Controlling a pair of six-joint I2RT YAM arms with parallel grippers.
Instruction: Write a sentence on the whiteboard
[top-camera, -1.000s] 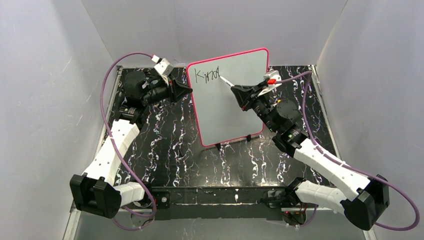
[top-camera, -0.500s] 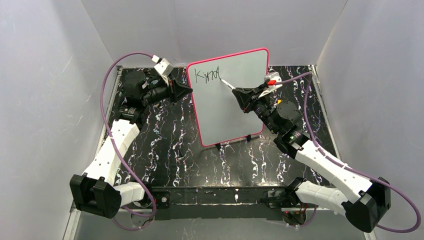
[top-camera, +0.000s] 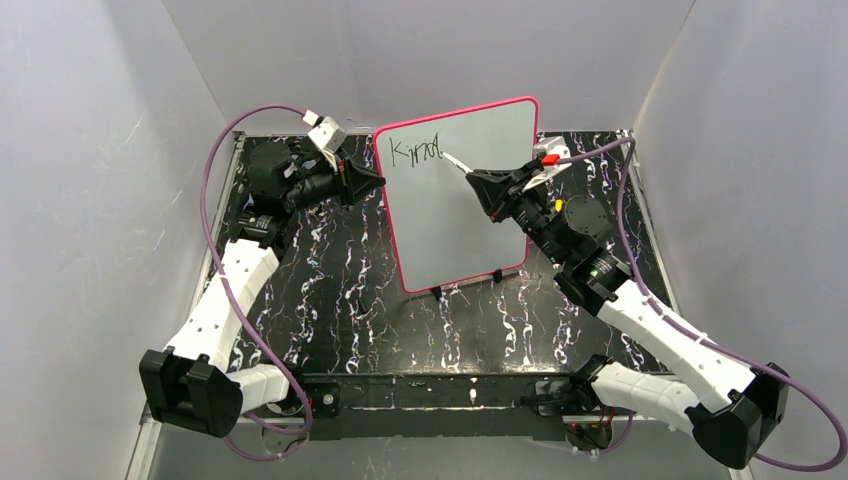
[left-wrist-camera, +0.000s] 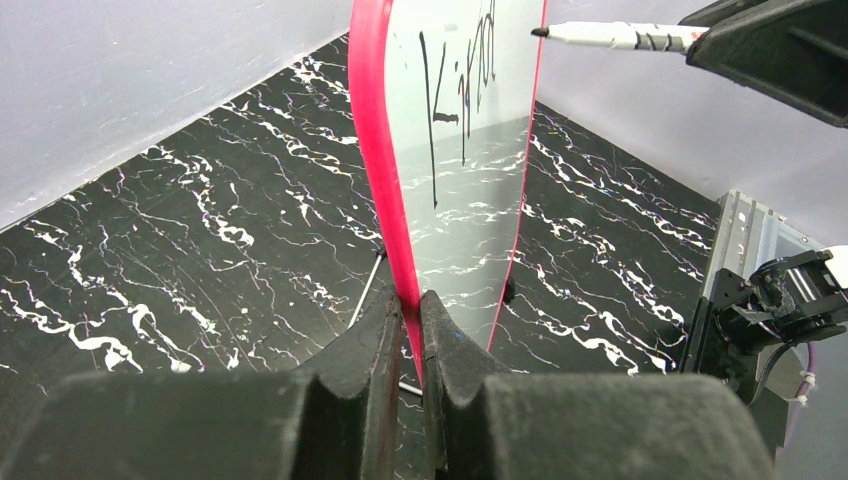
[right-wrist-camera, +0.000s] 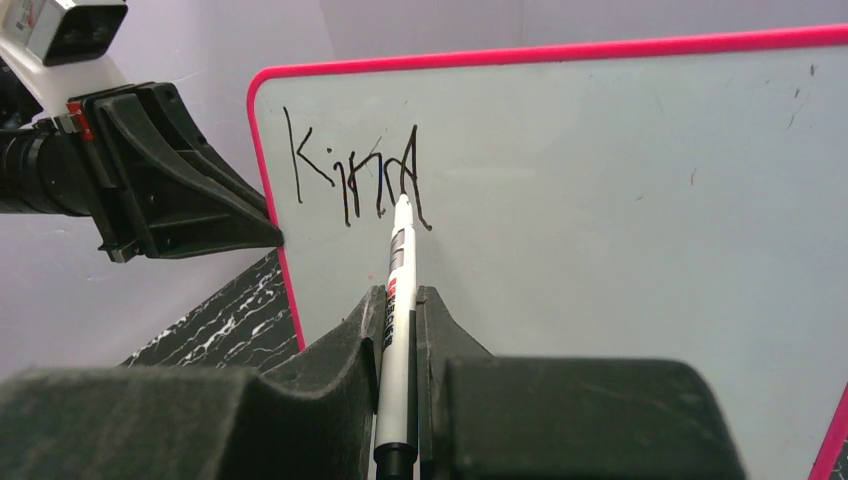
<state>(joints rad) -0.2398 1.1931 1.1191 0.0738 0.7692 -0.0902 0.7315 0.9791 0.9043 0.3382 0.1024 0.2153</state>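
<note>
top: high, looking down from near edge | wrists: close, low | shared: whiteboard (top-camera: 460, 215)

Whiteboard (top-camera: 480, 215) ctr of table (top-camera: 340, 300); marker (top-camera: 453, 161) tip rt of lettering (top-camera: 415, 151)

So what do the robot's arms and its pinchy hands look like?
The left arm and right arm have white shells with black joints, and a purple cable loops along each. The left gripper and right gripper are black pointed wedges. A silvery camera box sits on each wrist; the right one has a red tab.
</note>
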